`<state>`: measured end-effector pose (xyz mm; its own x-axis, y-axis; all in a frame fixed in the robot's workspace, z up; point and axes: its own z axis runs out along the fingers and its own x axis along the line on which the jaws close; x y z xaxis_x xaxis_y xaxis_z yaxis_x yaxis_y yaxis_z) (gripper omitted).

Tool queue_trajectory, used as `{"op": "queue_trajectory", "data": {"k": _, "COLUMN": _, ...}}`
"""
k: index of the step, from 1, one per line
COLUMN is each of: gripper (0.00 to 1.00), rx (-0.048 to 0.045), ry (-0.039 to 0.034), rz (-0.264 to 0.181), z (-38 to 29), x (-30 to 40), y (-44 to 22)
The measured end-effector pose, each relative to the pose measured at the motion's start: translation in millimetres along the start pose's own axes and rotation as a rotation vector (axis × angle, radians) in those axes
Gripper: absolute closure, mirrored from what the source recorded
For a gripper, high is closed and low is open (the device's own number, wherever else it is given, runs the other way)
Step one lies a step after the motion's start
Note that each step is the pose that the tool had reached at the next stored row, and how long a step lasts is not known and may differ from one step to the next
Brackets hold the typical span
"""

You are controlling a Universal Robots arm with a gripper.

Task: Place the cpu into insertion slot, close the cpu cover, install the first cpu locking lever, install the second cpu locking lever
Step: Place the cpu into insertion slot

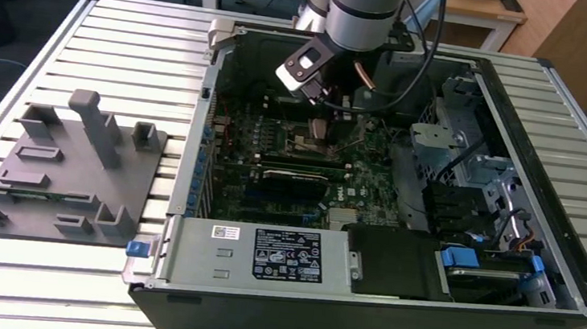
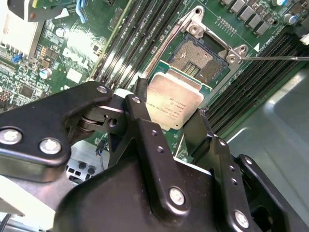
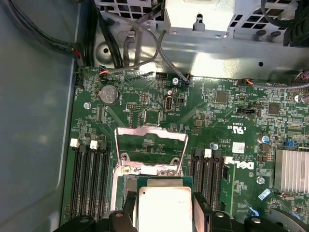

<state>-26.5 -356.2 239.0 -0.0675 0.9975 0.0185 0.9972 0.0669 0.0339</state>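
My gripper (image 2: pixel 170 107) is shut on the cpu (image 2: pixel 175 99), a flat square chip with a silver-grey top, gripped by two opposite edges. It hangs just off the insertion slot (image 2: pixel 199 57), whose dark pin field lies uncovered inside a silvery rim. In the first wrist view the cpu (image 3: pixel 164 205) sits between the black fingers (image 3: pixel 126 205), and the cpu cover (image 3: pixel 152 131) stands flipped open beyond the slot. A thin lever rod (image 2: pixel 270 58) sticks out beside the slot. In the exterior view the gripper (image 1: pixel 324 131) is low inside the open computer case (image 1: pixel 200 236), over the motherboard.
Long black memory slots (image 3: pixel 89 179) flank the socket on both sides. A finned heat sink (image 3: pixel 292 169) and cables (image 3: pixel 130 43) lie nearby. A power supply (image 1: pixel 263 254) and drive cage (image 1: pixel 466 165) fill the case. A grey fixture (image 1: pixel 67 167) stands on the slatted table at the exterior view's left.
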Motion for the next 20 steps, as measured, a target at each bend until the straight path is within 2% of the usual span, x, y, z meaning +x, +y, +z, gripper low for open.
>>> {"op": "queue_trajectory", "data": {"k": 5, "gripper": 0.46, "rx": 0.0000, "ry": -0.0001, "rz": 0.001, "z": 6.6, "x": 0.0, "y": -1.8}}
{"op": "queue_trajectory", "data": {"k": 11, "gripper": 0.46, "rx": -0.0004, "ry": -0.0003, "rz": 0.007, "z": 12.3, "x": 0.3, "y": -7.3}}
{"op": "queue_trajectory", "data": {"k": 16, "gripper": 0.46, "rx": -0.0007, "ry": -0.0007, "rz": 0.018, "z": 17.5, "x": 0.5, "y": -8.1}}
{"op": "queue_trajectory", "data": {"k": 20, "gripper": 0.46, "rx": -0.0006, "ry": -0.0010, "rz": 0.020, "z": 18.1, "x": 0.4, "y": -8.2}}
